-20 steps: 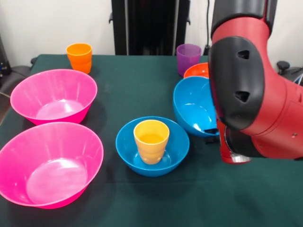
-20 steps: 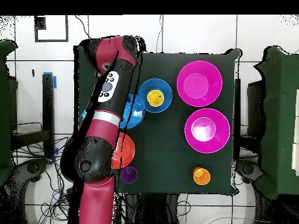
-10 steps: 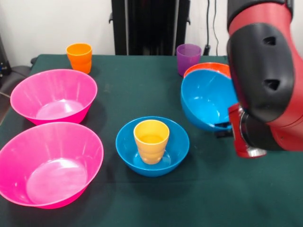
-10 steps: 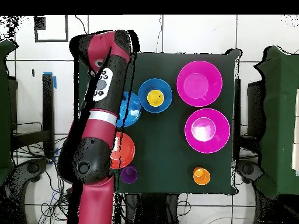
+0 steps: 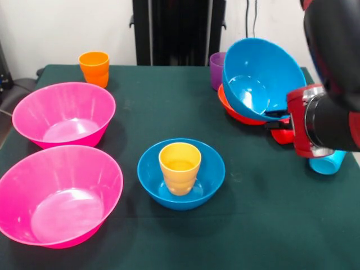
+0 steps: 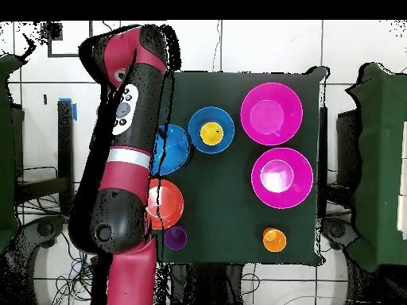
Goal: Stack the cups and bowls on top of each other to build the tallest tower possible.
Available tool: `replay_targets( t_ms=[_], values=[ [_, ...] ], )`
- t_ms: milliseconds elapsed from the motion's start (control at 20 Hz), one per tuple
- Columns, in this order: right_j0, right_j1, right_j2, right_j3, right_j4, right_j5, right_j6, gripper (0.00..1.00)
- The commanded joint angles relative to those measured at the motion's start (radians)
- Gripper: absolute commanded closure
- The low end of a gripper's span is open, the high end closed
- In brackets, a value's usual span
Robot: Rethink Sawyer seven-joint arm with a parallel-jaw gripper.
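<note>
A lab: tangled cables on tiled floor around the robot's table.

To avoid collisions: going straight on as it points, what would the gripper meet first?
The gripper holds the tilted blue plastic bowl; beyond it, perhaps the purple plastic cup; depth unclear.

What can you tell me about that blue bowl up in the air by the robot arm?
The blue bowl looks like glossy, smooth plastic, wide and round. It is off the table, tilted so its empty inside faces the front camera. The gripper meets its lower rim. It hangs above the orange-red bowl, and the purple cup is partly hidden behind it.
</note>
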Motion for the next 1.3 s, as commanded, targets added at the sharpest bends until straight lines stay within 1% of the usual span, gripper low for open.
replay_targets(
  t_ms=[50, 100, 200, 250, 300, 400, 550, 600, 650, 700, 750, 800, 950, 1150, 1300],
  values=[
    [0.007, -0.04, 0.072, -0.042, -0.131, -0.237, -0.276, 1.0],
    [0.013, -0.047, 0.106, -0.042, -0.143, -0.309, -0.286, 1.0],
    [0.014, -0.065, 0.12, -0.049, -0.157, -0.369, -0.312, 1.0],
    [0.016, -0.07, 0.128, -0.048, -0.163, -0.384, -0.319, 1.0],
    [0.023, -0.077, 0.151, -0.041, -0.179, -0.418, -0.327, 1.0],
    [0.029, -0.083, 0.18, -0.032, -0.191, -0.462, -0.338, 1.0],
    [0.057, -0.085, 0.27, 0.015, -0.238, -0.542, -0.344, 1.0],
    [0.072, -0.09, 0.319, 0.044, -0.256, -0.564, -0.347, 1.0],
    [0.085, -0.097, 0.351, 0.066, -0.273, -0.577, -0.352, 1.0],
    [0.109, -0.113, 0.405, 0.11, -0.294, -0.58, -0.359, 1.0],
    [0.124, -0.125, 0.433, 0.136, -0.309, -0.583, -0.363, 1.0],
    [0.153, -0.15, 0.48, 0.188, -0.334, -0.589, -0.372, 1.0],
    [0.183, -0.191, 0.534, 0.249, -0.365, -0.578, -0.388, 1.0],
    [0.191, -0.219, 0.587, 0.282, -0.401, -0.568, -0.408, 1.0],
    [0.19, -0.248, 0.625, 0.309, -0.434, -0.556, -0.454, 1.0]
  ],
)
